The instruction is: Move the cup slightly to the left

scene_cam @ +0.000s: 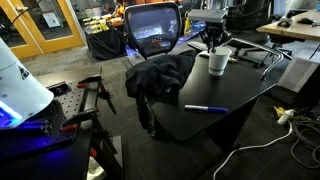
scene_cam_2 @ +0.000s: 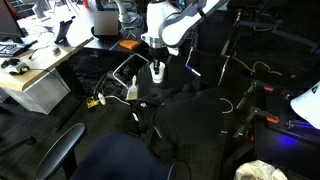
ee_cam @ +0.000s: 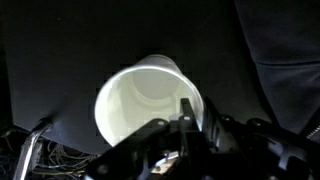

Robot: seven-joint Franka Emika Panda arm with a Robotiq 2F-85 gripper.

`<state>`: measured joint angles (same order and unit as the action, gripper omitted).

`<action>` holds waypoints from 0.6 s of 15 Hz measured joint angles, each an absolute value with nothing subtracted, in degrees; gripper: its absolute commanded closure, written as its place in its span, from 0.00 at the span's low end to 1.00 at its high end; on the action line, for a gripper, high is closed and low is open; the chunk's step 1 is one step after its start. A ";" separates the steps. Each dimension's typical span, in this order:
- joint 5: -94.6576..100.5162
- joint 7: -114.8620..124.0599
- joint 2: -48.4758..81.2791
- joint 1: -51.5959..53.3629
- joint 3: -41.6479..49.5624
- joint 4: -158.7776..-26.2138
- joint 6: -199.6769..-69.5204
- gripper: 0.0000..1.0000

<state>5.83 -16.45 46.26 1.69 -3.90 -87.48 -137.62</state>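
The white cup stands upright on the black table, near its far edge. It also shows in an exterior view and fills the wrist view, open mouth up and empty. My gripper comes down from above onto the cup's rim, as both exterior views show. In the wrist view the gripper has one finger inside the cup and one outside. The two fingers are close together with the cup wall loose between them.
A blue pen lies on the table nearer the front. A black jacket is draped over the table's edge beside an office chair. Cables and an office chair's base stand beyond the cup.
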 measured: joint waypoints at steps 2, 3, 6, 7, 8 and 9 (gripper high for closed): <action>6.48 -16.45 46.21 2.01 -3.90 -87.46 -137.66 0.34; 6.74 -16.45 46.08 2.18 -3.90 -87.46 -137.72 0.27; 7.83 -16.44 45.06 2.70 -3.87 -87.61 -138.10 0.05; 8.09 -16.43 44.44 2.88 -3.85 -87.89 -138.42 0.00; 8.24 -16.28 43.69 3.03 -3.82 -88.31 -138.85 0.00; 8.27 -16.06 42.79 3.13 -3.78 -88.86 -139.21 0.00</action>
<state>8.27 -16.06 42.79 3.13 -3.78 -88.86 -139.21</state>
